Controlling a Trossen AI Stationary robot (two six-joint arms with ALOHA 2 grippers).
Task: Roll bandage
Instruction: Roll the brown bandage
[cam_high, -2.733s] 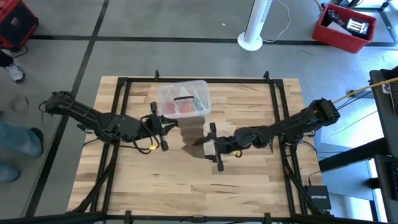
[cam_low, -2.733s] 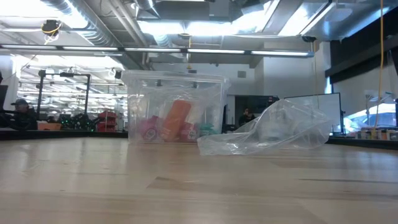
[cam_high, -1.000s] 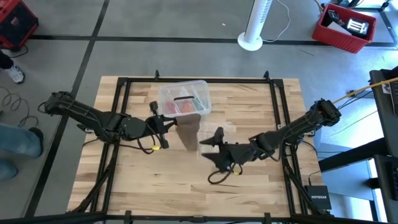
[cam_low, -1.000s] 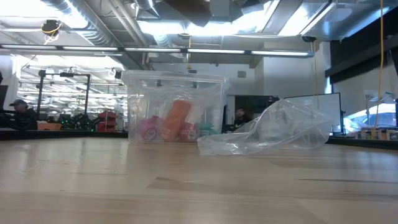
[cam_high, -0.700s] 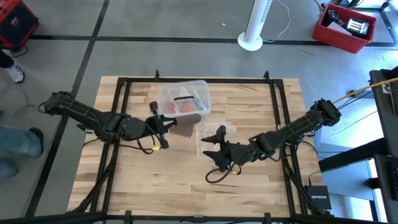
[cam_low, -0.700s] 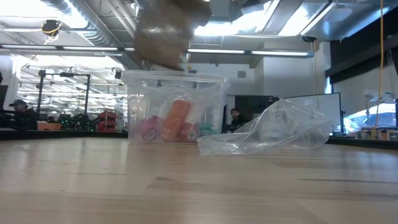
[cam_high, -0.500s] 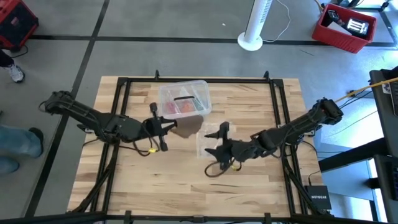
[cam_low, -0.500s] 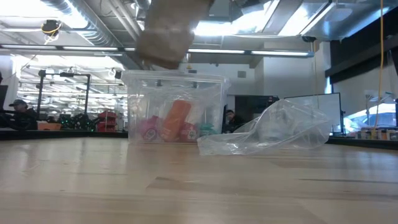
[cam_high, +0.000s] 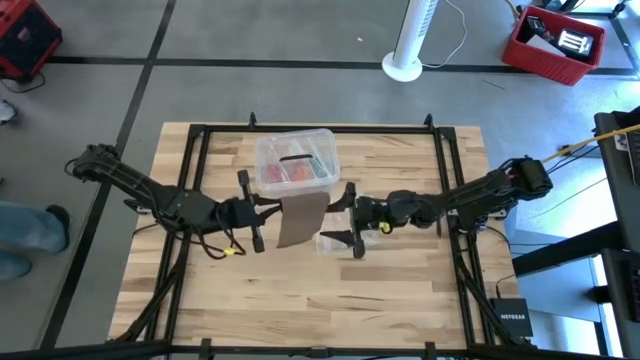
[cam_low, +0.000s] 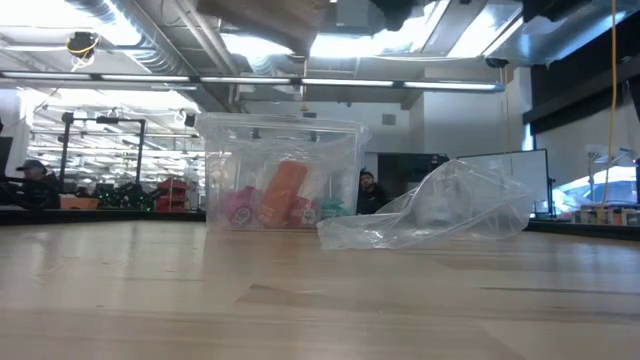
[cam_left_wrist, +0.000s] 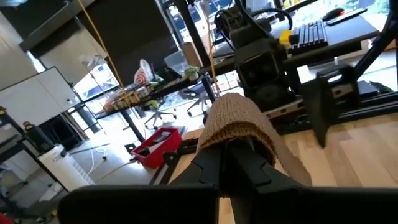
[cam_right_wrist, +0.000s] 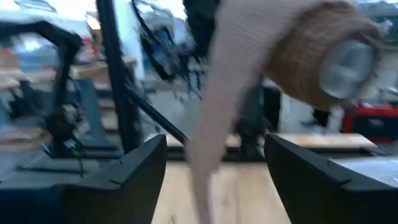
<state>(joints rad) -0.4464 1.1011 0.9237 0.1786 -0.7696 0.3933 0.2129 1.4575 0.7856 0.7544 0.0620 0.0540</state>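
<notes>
While pinched in left gripper (cam_high: 262, 211) jaws, bandage (cam_high: 300, 219) above wooden table (cam_high: 400, 300); right gripper (cam_high: 352, 222) jaws spread.

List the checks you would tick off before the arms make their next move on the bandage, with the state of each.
1. Left end effector clamped on the bandage: ok; the left wrist view shows its fingers pinching the fabric.
2. Right end effector open to take the strip: ok; it stands spread beside the bandage's right edge.
3. Bandage between the right end effector's fingers: cannot tell; the right wrist view shows the strip hanging ahead of them.
4. Bandage off the table: ok; in the low view it shows only at the top.
5. Plastic box clear of the strip: cannot tell; they adjoin from above.
6. Plastic bag out of the way: not ok; it lies under the right end effector.
</notes>
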